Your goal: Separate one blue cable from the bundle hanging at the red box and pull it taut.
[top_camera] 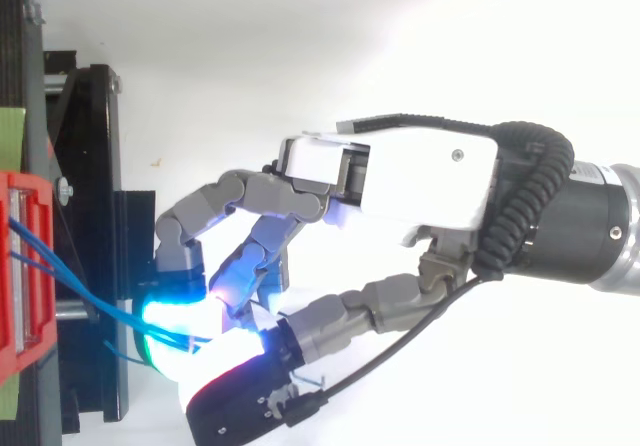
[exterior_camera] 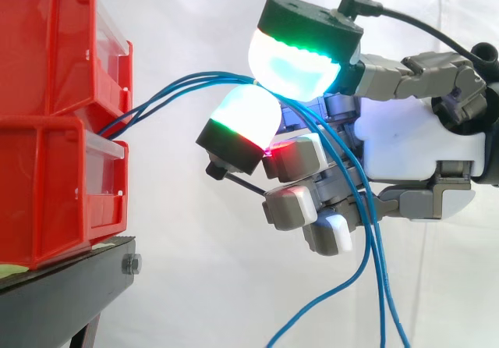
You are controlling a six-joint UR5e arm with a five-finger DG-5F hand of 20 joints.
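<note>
A bundle of thin blue cables (exterior_camera: 204, 74) comes out between two stacked red bins (exterior_camera: 47, 129) at the left and arcs rightward. My hand (exterior_camera: 398, 141) reaches in from the right and is shut on the cables, pinching them between an upper glowing cyan-green fingertip (exterior_camera: 296, 55) and a lower white-green fingertip (exterior_camera: 243, 118). How many strands sit inside the pinch is hidden. Behind the pinch the cables (exterior_camera: 380, 285) hang slack past the palm. From above, my hand (top_camera: 420, 171) faces the red bin (top_camera: 25, 266), with the blue cables (top_camera: 60, 281) running to the glowing pads (top_camera: 170, 316).
The bins rest on a black stand (exterior_camera: 70, 285) whose frame (top_camera: 90, 226) lies just left of the fingertips. A white curtain is the backdrop. Open space lies between the bins and my hand.
</note>
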